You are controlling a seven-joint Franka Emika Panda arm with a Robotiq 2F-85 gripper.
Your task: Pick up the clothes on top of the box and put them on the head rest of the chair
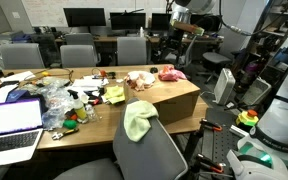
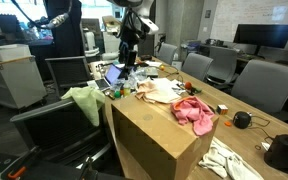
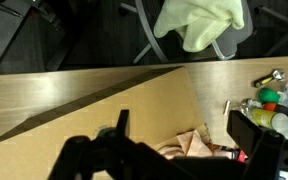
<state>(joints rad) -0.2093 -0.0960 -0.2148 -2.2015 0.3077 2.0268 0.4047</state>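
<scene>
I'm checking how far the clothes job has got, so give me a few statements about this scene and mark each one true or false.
1. A green cloth hangs over the head rest of the chair. True.
2. The pink cloth lies on the chair seat. False: it lies on top of the box.
3. An open laptop sits on the table. True.
4. The box stands on the floor. False: it stands on the table.

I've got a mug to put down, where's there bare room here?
Bare: the top of the brown cardboard box, between the crumpled pink cloth and the edge facing the grey chair. Crowded: the wooden table beside the open laptop.
</scene>
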